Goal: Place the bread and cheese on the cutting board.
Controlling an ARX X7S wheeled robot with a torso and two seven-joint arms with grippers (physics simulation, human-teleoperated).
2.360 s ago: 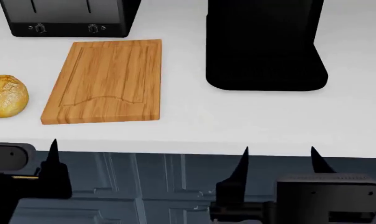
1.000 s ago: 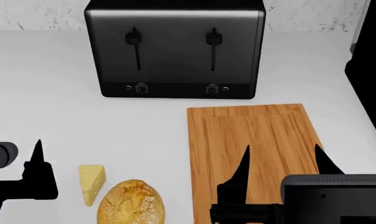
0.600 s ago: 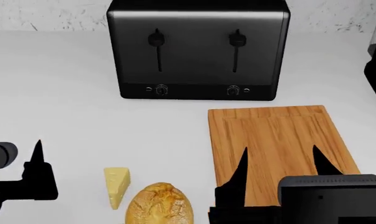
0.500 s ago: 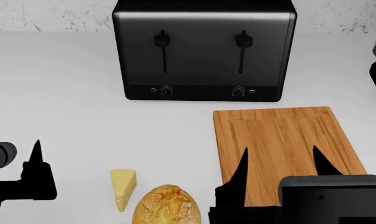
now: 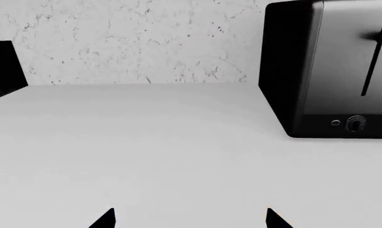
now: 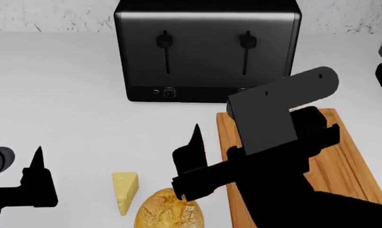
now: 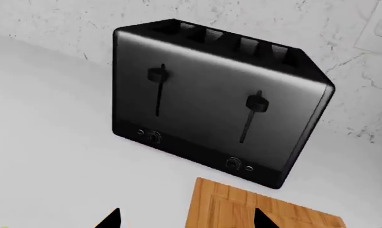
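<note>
The bread (image 6: 167, 212), a round golden-brown loaf, lies on the white counter at the head view's bottom edge. The cheese (image 6: 124, 190), a pale yellow wedge, lies just left of it. The cutting board (image 6: 342, 161) lies to the right, half hidden by my right arm; its corner shows in the right wrist view (image 7: 254, 211). My right gripper (image 7: 185, 219) is open and empty, raised over the board's left edge. One of its fingers (image 6: 194, 147) stands above the loaf. My left gripper (image 5: 189, 219) is open and empty over bare counter, left of the cheese.
A black four-slot toaster (image 6: 207, 52) stands behind the board and food; it also shows in the right wrist view (image 7: 209, 99) and the left wrist view (image 5: 330, 71). A speckled white wall (image 5: 146, 42) backs the counter. A dark object (image 5: 4, 66) stands at the far left.
The head view swung left from the board, bringing the cheese and bread into view, then settled. My right arm rose and swung left over the board toward the loaf. The left gripper barely moved.
</note>
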